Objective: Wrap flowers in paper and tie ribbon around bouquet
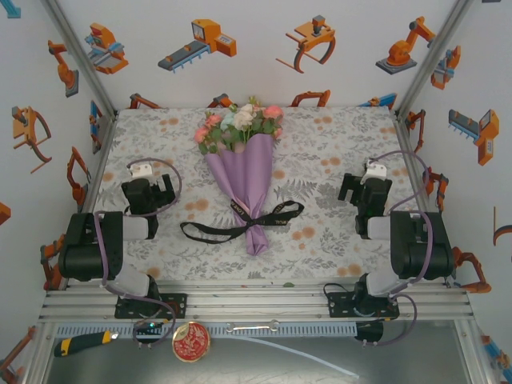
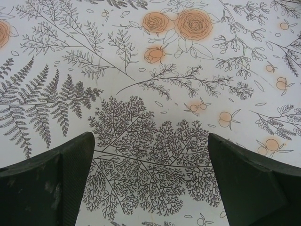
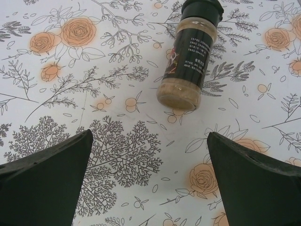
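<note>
The bouquet [image 1: 246, 168] lies in the middle of the table, heads toward the far edge. Its flowers [image 1: 240, 124], pink, white and pale blue, stick out of a lilac-purple paper [image 1: 250, 176] cone. A black ribbon [image 1: 214, 231] is tied round the narrow lower end, its tails spread left and right on the cloth. My left gripper [image 1: 150, 190] [image 2: 150, 141] hangs open to the left of the bouquet, above bare tablecloth. My right gripper [image 1: 364, 192] [image 3: 149, 139] hangs open to the right, apart from the bouquet, nothing between its fingers.
A spice jar [image 3: 190, 56] with a black cap lies on the cloth just ahead of the right fingers. White printed walls close the table on three sides. On the near ledge lie a yellow-black tool [image 1: 84, 342] and a red round disc [image 1: 190, 342].
</note>
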